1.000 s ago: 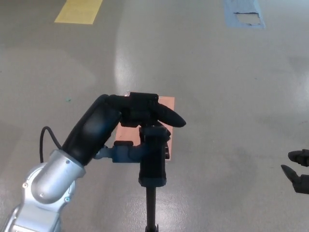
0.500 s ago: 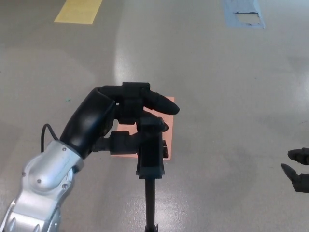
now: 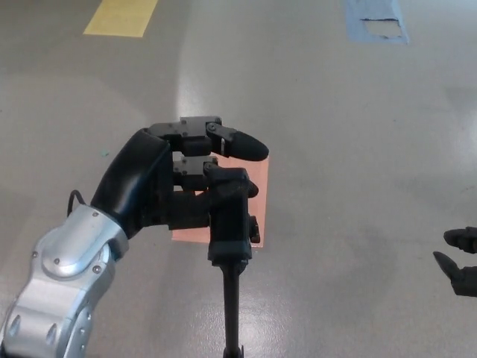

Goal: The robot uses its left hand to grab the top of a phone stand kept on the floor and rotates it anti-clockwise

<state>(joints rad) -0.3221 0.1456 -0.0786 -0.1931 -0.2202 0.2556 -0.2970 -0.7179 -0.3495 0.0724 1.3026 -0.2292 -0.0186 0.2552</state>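
A black phone stand rises from the floor on a thin pole, its clamp head near the picture's middle. My left hand comes in from the lower left and wraps the head from the left side, shut on it. One finger reaches out above the head, with a strip of the orange mat showing beneath it. My left thumb lies against the stand's head. My right hand hangs low at the right edge, open and holding nothing.
An orange mat lies on the grey floor behind the stand. A yellow floor marking is at the top left and a blue-edged patch at the top right. A black cable loops by my left forearm.
My left hand has swung left and upward around the stand's head, its fingers lifting higher. The head has turned and shifted slightly left with it. The right hand has stayed still.
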